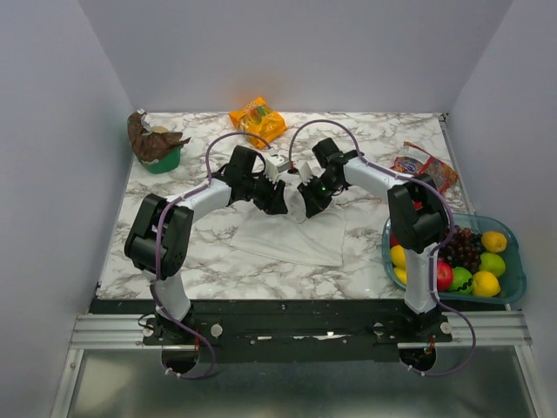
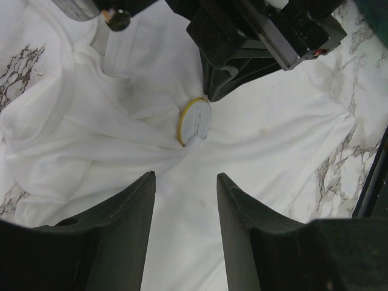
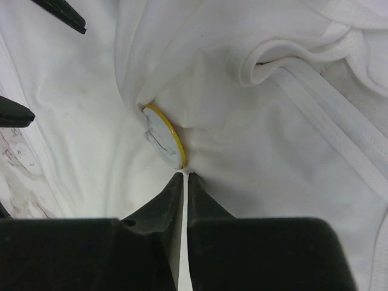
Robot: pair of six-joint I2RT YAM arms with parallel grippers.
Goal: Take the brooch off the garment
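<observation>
Item: brooch point(image 2: 194, 121), disc tilted on edge in the bunched garment point(image 1: 291, 235), middle of the tabletop point(image 1: 365, 131). My left tool point(image 2: 185, 177): wide, brooch dead ahead, just past the tips. My right tool point(image 3: 185, 176): pinched on cloth just beside the disc's rim, opposite. Cloth soft; room between tools scant. Grab falls to the left, I judge.

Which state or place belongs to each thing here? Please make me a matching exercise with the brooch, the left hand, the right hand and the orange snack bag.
Things
1. brooch
2. left hand
3. right hand
4. orange snack bag

States or places
A. fingers wide apart
B. at the far edge of the table
C. fingers closed on the cloth of the garment
D. sits on the white cloth, yellow rim

Pairs: 1-D, 2-A, 3-C, 4-B
</observation>
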